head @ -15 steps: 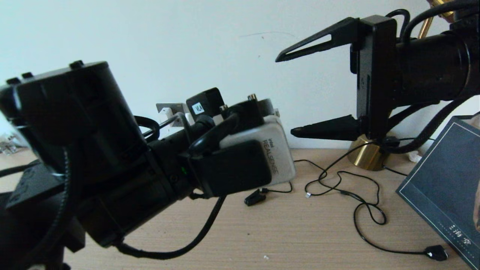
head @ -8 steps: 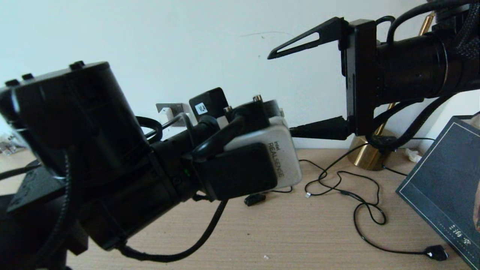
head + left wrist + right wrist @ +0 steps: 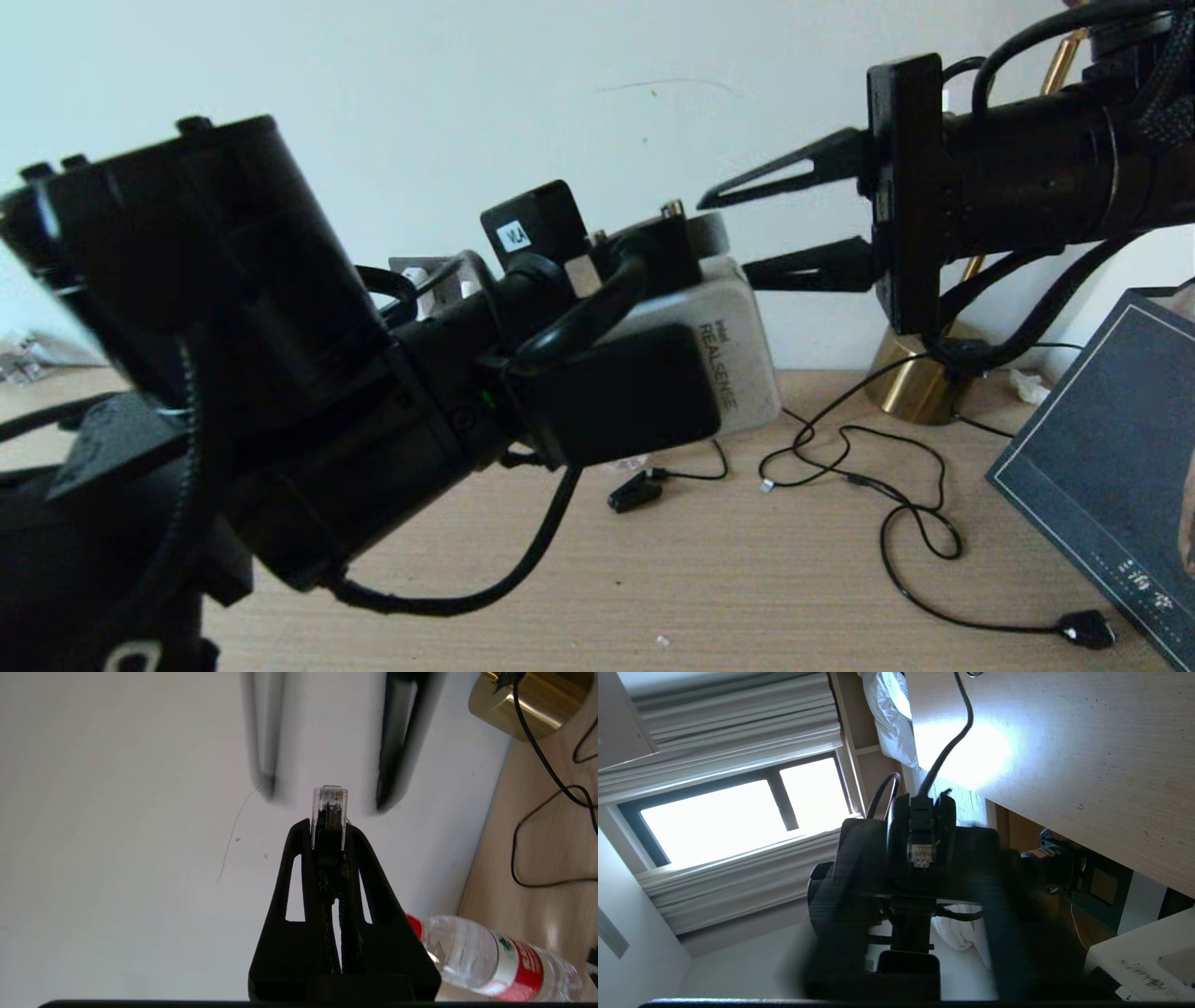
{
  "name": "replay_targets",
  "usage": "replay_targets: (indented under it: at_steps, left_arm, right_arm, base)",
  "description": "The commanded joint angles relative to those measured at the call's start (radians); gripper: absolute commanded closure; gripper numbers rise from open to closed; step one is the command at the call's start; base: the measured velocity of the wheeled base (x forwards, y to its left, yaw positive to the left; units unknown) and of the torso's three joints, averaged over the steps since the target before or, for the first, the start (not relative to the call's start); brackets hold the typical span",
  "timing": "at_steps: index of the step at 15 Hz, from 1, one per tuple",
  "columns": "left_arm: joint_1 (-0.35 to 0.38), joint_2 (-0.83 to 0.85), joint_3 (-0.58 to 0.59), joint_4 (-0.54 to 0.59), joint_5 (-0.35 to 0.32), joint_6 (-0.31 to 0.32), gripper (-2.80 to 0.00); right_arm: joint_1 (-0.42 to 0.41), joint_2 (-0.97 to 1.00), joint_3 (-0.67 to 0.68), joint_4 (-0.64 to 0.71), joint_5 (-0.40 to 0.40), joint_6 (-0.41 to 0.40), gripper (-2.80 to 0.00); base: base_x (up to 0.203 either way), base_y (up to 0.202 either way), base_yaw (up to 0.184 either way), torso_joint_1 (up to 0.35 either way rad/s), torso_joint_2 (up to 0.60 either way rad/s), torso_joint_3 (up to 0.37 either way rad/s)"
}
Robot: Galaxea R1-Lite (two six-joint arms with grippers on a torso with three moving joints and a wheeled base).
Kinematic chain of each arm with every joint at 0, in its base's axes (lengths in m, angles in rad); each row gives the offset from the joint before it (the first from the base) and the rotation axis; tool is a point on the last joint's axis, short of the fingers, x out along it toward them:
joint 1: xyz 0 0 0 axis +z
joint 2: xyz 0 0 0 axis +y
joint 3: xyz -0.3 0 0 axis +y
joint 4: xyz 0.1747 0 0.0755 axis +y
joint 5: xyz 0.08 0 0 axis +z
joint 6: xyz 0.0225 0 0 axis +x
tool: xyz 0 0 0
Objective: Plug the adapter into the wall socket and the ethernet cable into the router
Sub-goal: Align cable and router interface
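My left gripper (image 3: 329,828) is shut on the ethernet cable's black boot, and its clear plug tip (image 3: 330,805) sticks out past the fingertips. The right wrist view shows that same plug (image 3: 920,851) head-on. My right gripper (image 3: 724,241) is open in the air at the upper right and points at the left arm. Its blurred fingers (image 3: 402,742) stand on either side of the plug tip. A corner of the grey wall socket (image 3: 411,269) shows behind the left arm. The adapter and the router are hidden.
On the wooden table (image 3: 747,597) lie thin black cords, a black clip plug (image 3: 635,490) and a flat black plug (image 3: 1088,630). A gold lamp base (image 3: 915,387) stands by the wall and a dark book (image 3: 1102,467) at the right. A water bottle (image 3: 490,956) stands near the wall.
My left arm has risen and shifted right with the ethernet plug. The right gripper has swung to face it, and its finger spread looks narrower in the head view.
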Motion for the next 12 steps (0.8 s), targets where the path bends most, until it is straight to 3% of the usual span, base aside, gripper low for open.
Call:
replay_targets:
  at_steps: [1, 12]
  left_arm:
    - [-0.004, 0.033, -0.017, -0.006, 0.002, 0.007, 0.0]
    - [-0.015, 0.031, -0.012, -0.008, 0.002, -0.003, 0.0]
  right_arm:
    - [0.001, -0.004, 0.009, 0.002, 0.009, 0.006, 0.0]
    - [0.001, -0.004, 0.009, 0.002, 0.01, 0.005, 0.0]
  base:
    - [0.0, 0.0, 0.0, 0.0, 0.0, 0.0]
    - [0.0, 0.0, 0.0, 0.0, 0.0, 0.0]
